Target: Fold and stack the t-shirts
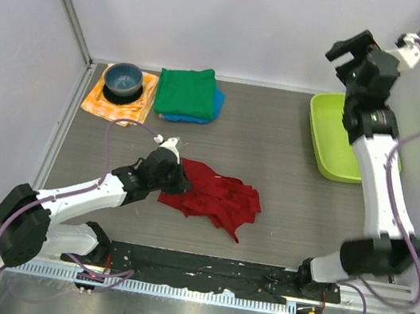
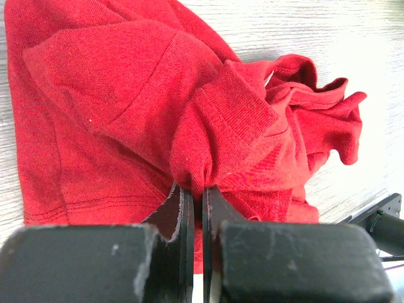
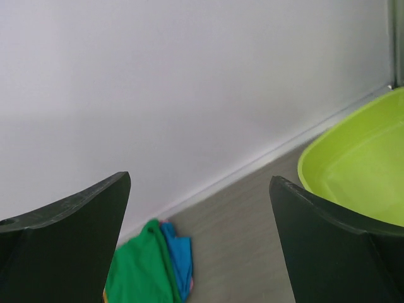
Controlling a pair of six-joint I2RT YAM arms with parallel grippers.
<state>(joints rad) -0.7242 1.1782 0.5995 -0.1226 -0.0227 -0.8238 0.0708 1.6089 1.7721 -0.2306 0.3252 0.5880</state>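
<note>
The dark red t-shirt [image 1: 216,194] lies crumpled in the middle of the table. My left gripper [image 1: 176,179] is at its left edge, shut on a bunched fold of the red t-shirt [image 2: 189,126], as the left wrist view shows. The green t-shirt [image 1: 185,92] lies folded on top of the blue t-shirt [image 1: 216,103] at the back; both also show in the right wrist view, green [image 3: 136,271] and blue [image 3: 178,255]. My right gripper [image 1: 349,50] is raised high at the back right, open and empty.
A lime green tub [image 1: 334,137] stands at the right side, also seen in the right wrist view [image 3: 353,170]. A dark blue bowl [image 1: 123,80] sits on an orange-and-white checked cloth [image 1: 114,105] at the back left.
</note>
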